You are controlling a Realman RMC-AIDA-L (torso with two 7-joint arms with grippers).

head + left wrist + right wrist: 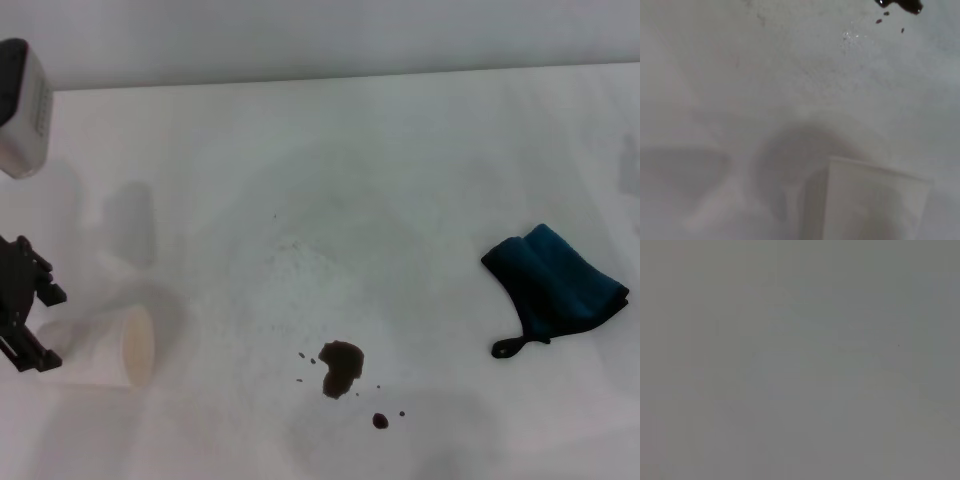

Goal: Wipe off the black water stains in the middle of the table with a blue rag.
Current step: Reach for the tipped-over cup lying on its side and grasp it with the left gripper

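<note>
L gripper point(22, 320) cut off – R arm unseen.

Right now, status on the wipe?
Left gripper at table's left edge, by a tipped white cup. Right gripper out of view. Rag untouched on the right; stains still mid-table. Path between them open.

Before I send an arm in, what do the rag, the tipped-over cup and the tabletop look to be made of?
The folded teal-blue rag looks like soft, matte cloth: thick rounded folds and a small black loop at one corner. The white cup lying on its side seems to be paper or thin plastic, with a dull finish; I cannot tell which. The flat white table looks hard, smooth and non-absorbent, since the black liquid stain sits pooled on it.
</note>
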